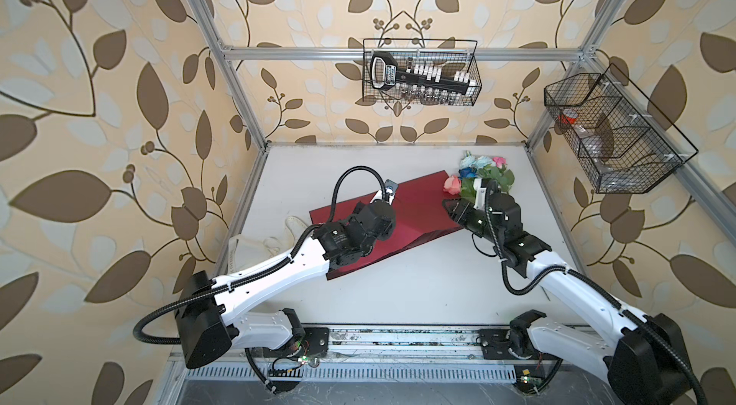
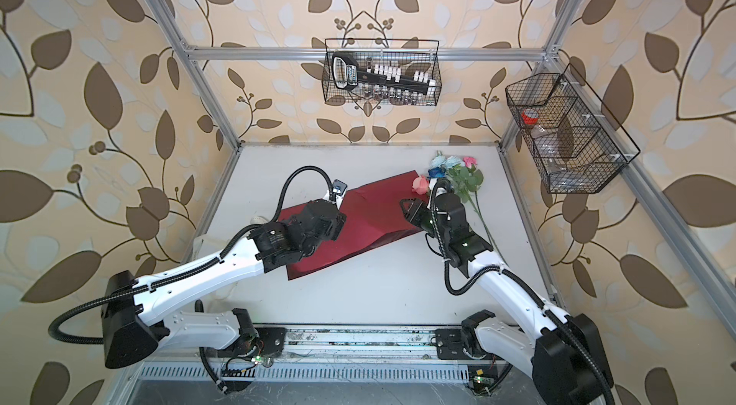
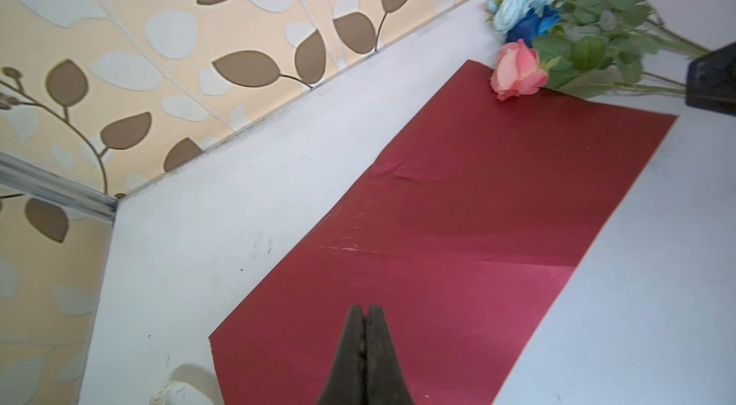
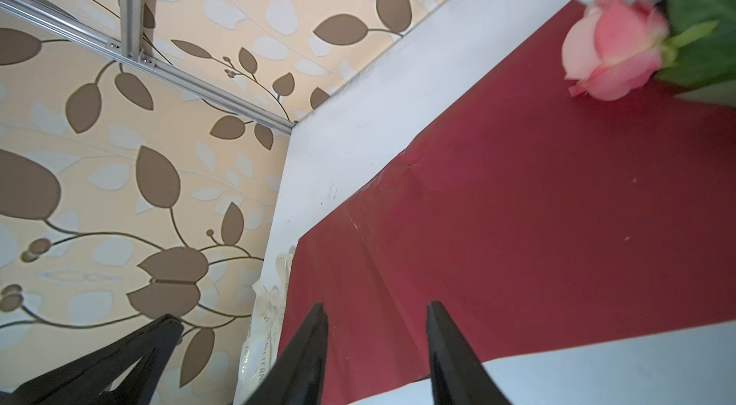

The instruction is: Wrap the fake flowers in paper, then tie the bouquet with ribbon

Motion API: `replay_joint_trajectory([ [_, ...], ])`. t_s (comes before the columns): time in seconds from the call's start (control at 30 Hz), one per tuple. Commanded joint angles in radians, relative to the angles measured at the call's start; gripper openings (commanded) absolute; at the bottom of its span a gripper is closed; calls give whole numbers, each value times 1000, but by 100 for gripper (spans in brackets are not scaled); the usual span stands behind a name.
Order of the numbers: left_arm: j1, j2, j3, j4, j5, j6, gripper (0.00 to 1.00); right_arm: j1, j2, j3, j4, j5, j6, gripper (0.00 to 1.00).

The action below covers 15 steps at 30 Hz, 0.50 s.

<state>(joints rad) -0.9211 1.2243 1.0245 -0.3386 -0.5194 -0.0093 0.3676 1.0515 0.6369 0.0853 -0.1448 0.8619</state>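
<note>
The bouquet of fake flowers (image 1: 484, 174) (image 2: 454, 174) lies at the table's back right, pink, pale-blue and dark-blue blooms over green leaves (image 3: 585, 48). Its stems run under my right arm. One pink rose (image 4: 613, 48) rests on the far corner of the red wrapping sheet (image 1: 418, 216) (image 3: 478, 204). My right gripper (image 4: 376, 305) (image 1: 452, 208) hovers open over the sheet's right edge, just in front of the blooms, with nothing between its fingers. Above the sheet's left part, my left gripper (image 3: 365, 309) is shut with nothing visibly between its fingers.
The cream printed ribbon (image 1: 255, 247) (image 4: 263, 327) lies bunched beside the sheet's left edge, near the left wall. A wire basket (image 1: 420, 72) with tools hangs on the back rail, and another wire basket (image 1: 609, 132) hangs on the right frame.
</note>
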Motion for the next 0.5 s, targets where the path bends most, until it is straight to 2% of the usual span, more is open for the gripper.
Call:
replay_joint_trajectory([
  [0.0, -8, -1, -11, -5, 242, 88, 43, -8, 9, -28, -45, 12, -37, 43],
  [0.03, -9, 6, -29, 17, 289, 133, 63, -10, 22, -24, -46, 5, -34, 43],
  [0.07, -9, 17, -51, 39, 325, 174, 75, -11, 33, -19, -50, -1, -32, 43],
  [0.2, -12, 113, -95, 115, 354, 294, 97, -25, 60, 4, -94, 19, -33, 43],
  [0.33, -50, 248, -89, 200, 278, 361, 99, -64, 47, -3, -130, 30, -44, 48],
  [0.4, -57, 300, -69, 225, 274, 371, 99, -98, 27, -13, -151, 39, -46, 56],
  [0.47, -65, 351, -51, 242, 268, 380, 99, -139, 2, -31, -163, 34, -46, 59],
])
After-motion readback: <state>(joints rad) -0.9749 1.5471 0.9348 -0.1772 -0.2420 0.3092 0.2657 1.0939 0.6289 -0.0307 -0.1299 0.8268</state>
